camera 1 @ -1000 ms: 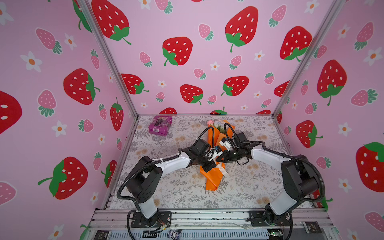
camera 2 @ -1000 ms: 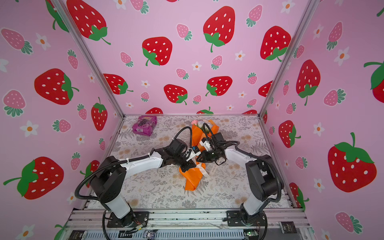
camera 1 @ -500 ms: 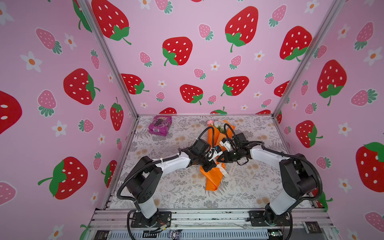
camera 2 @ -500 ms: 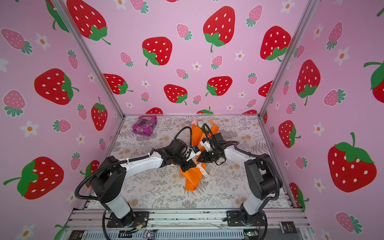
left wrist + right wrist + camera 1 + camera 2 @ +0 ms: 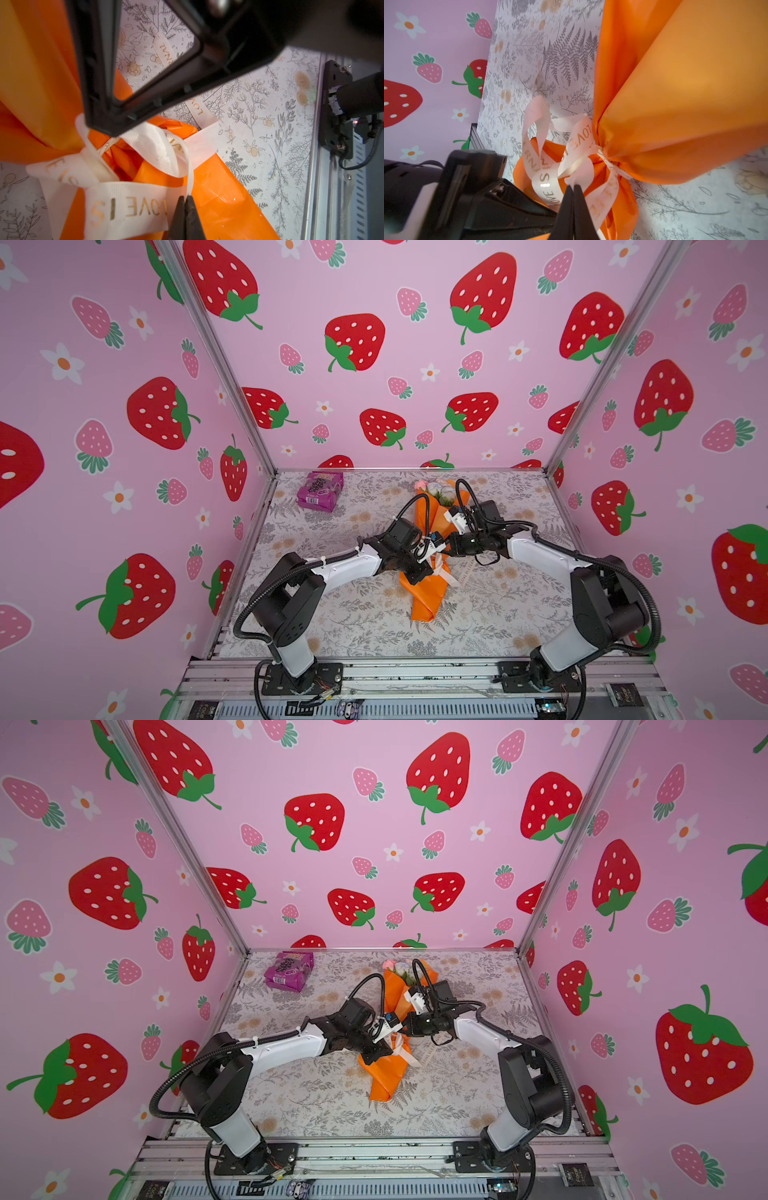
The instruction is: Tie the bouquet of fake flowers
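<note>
Bow-tightening looks like the step in hand. The bouquet [image 5: 424, 597] lies near the middle of the table [image 5: 365, 630], flower heads toward 12 o'clock and wrapped stem end toward 6 o'clock. A cream ribbon [image 5: 128, 207] is already cinched round its narrow waist, with a knot and loose loops showing in both wrist views. The left gripper [image 5: 185, 200], reaching in from 9 o'clock, is pinched fully closed on the edge of one ribbon loop. The right gripper [image 5: 573, 188], reaching in from 3 o'clock, is likewise closed tight on a fold of ribbon just beside the knot. The next move probably calls for drawing the two held parts apart, toward 9 and 3 o'clock, evenly and gently. That should snug the knot down without a loop slipping free or the paper tearing. A purple packet [image 5: 319, 490] sits well apart at 10 o'clock.
</note>
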You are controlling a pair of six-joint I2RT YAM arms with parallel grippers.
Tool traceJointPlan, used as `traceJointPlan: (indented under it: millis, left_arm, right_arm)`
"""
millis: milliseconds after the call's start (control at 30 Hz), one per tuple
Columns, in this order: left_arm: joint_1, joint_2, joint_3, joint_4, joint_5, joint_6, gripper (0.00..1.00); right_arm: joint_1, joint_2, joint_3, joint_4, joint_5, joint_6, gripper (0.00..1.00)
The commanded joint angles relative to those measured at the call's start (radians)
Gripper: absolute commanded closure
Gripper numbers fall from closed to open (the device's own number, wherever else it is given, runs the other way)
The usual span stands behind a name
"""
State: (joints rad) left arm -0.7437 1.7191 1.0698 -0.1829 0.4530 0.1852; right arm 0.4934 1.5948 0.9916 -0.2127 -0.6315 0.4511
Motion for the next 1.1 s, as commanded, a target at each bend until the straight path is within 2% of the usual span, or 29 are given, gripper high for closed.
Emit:
traceJointPlan:
  millis: [0,200,267,400,600,867,1067]
  left_arm:
    - [-0.007,-0.004,0.015,-0.007,0.004,0.011,1.00]
    - [-0.006,0.000,0.023,-0.016,0.004,0.013,1.00]
    - [-0.006,0.000,0.023,-0.019,0.001,0.014,1.00]
    - [-0.006,0.003,0.026,-0.023,0.000,0.016,1.00]
    - [-0.006,0.005,0.029,-0.021,0.001,0.013,1.00]
    - [-0.009,0.000,0.031,-0.023,0.000,0.010,1.00]
    - [-0.008,-0.003,0.030,-0.023,-0.002,0.005,1.00]
  right_arm:
    - [-0.010,-0.019,-0.013,0.028,0.062,0.024,0.92]
    - [-0.013,-0.015,-0.011,0.019,0.182,0.034,0.91]
    - [-0.016,-0.014,-0.016,0.027,0.131,0.029,0.87]
    - [-0.017,-0.005,-0.036,0.032,-0.029,0.026,0.73]
    - [-0.017,-0.021,-0.089,0.045,-0.069,0.023,0.59]
    - [-0.017,0.005,-0.083,0.107,-0.055,0.057,0.59]
    - [-0.016,0.036,-0.065,0.136,-0.058,0.066,0.67]
